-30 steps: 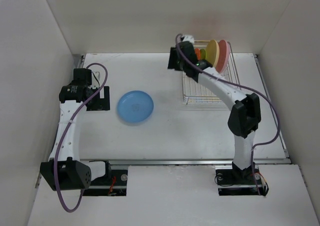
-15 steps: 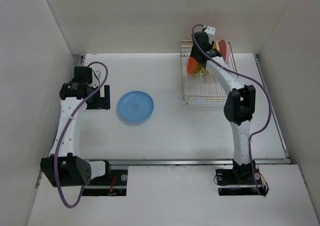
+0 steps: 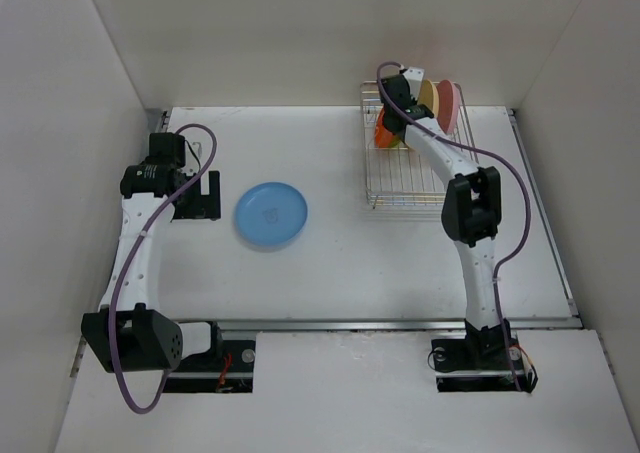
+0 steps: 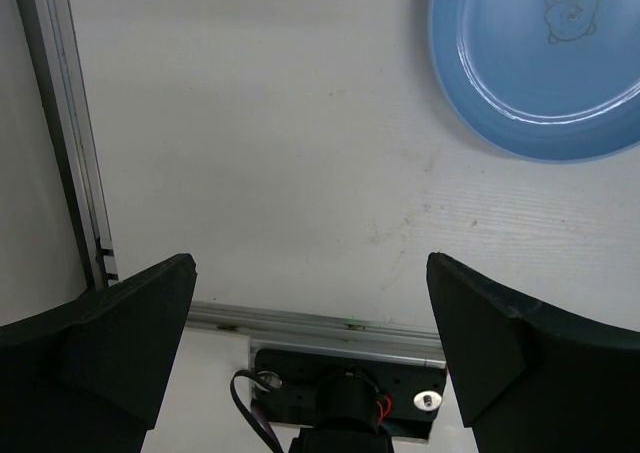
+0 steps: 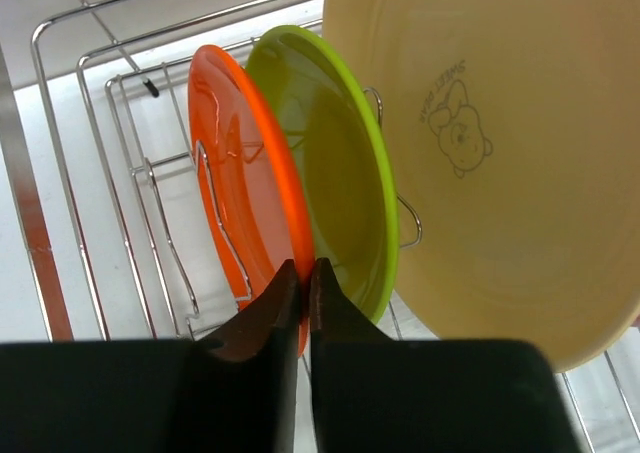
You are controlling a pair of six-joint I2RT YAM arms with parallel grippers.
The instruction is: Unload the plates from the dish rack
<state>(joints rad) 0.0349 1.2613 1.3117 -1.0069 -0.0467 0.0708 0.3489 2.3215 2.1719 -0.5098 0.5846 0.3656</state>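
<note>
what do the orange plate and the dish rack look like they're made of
The orange plate looks like glossy plastic: thin, evenly coloured, with bright glints. The dish rack is thin metal wire, shiny silver, maybe chrome-plated: light gleams along its bends.

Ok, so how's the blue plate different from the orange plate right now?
The blue plate lies flat on the table, out in the open; the orange plate stands on edge in the dish rack, beside the green plate. Nothing touches the blue plate, while the right pincer is closed on the orange plate's rim. Both are round, plain-coloured and glossy.
</note>
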